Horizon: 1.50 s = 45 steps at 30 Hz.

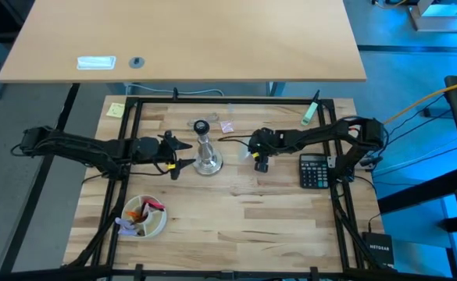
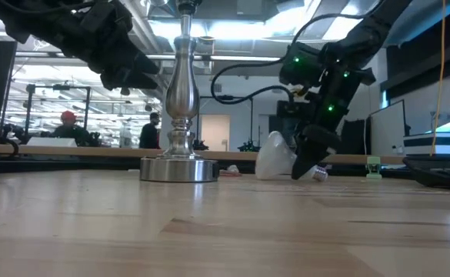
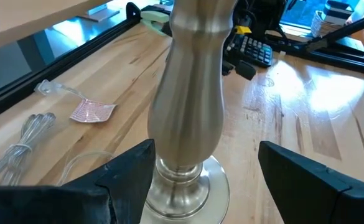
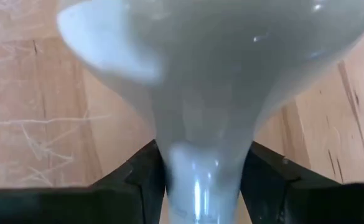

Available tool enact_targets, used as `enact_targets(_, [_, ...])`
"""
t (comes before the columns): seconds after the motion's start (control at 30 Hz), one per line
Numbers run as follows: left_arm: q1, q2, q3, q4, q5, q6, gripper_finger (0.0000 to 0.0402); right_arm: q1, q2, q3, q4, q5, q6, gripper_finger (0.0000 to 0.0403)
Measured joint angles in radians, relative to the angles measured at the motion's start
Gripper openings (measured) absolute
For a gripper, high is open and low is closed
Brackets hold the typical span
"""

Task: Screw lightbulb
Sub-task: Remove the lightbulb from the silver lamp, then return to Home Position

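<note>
Release step: right gripper (image 2: 311, 165) lets go of the lightbulb (image 2: 275, 161) lying mid-table; left gripper (image 3: 200, 180) spread around the stand (image 1: 206, 152); next, close left gripper

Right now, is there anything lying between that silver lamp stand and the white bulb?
No. In the low view, a small pink item shows between the lamp stand and the lightbulb, but the high view shows it lies farther back.
</note>
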Motion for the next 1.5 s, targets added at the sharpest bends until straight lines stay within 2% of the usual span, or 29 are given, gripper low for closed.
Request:
enact_targets(0.47, [0.0, 0.0, 0.0, 0.003, 0.0, -0.009, 0.0276, 0.0, 0.004, -0.002, 0.004, 0.027, 0.004, 0.0188])
enact_targets(0.67, [0.0, 0.0, 0.0, 0.003, 0.0, -0.021, 0.0276, 0.0, -0.009, 0.002, -0.028, 0.026, 0.022, 0.0248])
enact_targets(0.8, [0.0, -0.002, 0.0, 0.021, 0.0, -0.021, 0.0276, 0.0, -0.046, 0.054, -0.149, 0.026, -0.004, 0.0292])
enact_targets(0.97, [0.0, -0.007, 0.0, 0.02, 0.0, -0.021, 0.0276, 0.0, -0.127, 0.143, -0.324, 0.026, -0.014, 0.0318])
enact_targets(1.13, [-0.002, -0.039, 0.0, 0.016, 0.0, -0.015, 0.0276, 0.001, -0.256, 0.22, -0.472, 0.013, -0.003, 0.0321])
enact_targets(1.3, [-0.02, -0.142, 0.013, 0.012, 0.0, 0.038, 0.0276, 0.001, -0.476, 0.212, -0.48, -0.024, 0.031, 0.0321])
enact_targets(1.4, [-0.056, -0.21, 0.013, 0.01, 0.001, 0.077, 0.0259, 0.001, -0.646, 0.141, -0.395, -0.038, 0.057, 0.0321])
enact_targets(1.5, [-0.089, -0.261, 0.013, 0.011, 0.001, 0.11, 0.0222, 0.001, -0.829, 0.012, -0.236, -0.077, 0.106, 0.0321])
